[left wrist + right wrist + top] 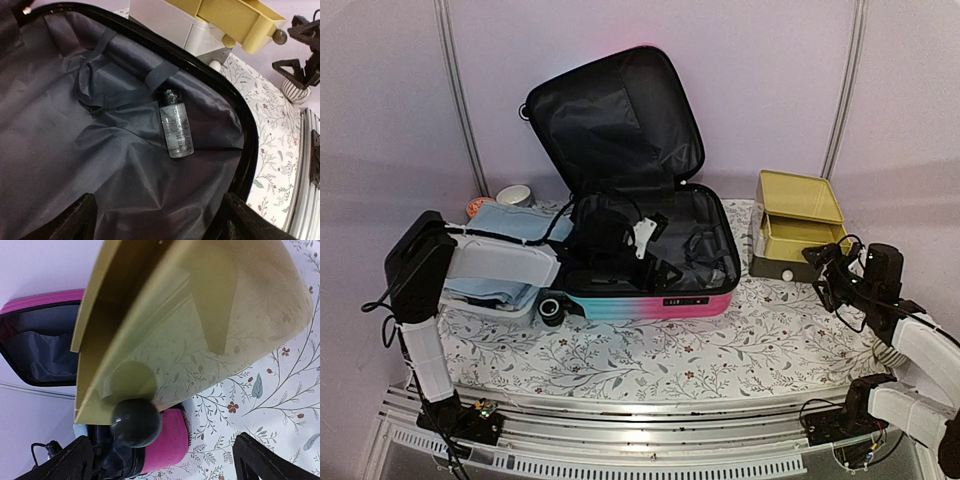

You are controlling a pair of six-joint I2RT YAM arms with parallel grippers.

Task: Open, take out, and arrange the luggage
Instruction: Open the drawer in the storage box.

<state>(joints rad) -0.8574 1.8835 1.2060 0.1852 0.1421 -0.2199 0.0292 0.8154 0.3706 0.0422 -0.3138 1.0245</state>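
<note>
We note the left gripper (157, 222) spread wide, empty, over the lining of the open luggage (60, 150); a small clear bottle (176, 131) lies just ahead. Our right gripper (162, 462) is released, the dark knob (135, 423) of the pulled-out yellow drawer (200, 315) just ahead, untouched.

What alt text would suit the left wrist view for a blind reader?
A small clear bottle with a dark cap lies on the black lining of the open luggage. The left gripper hangs open over the lining; a yellow drawer box stands beyond the rim.
</note>
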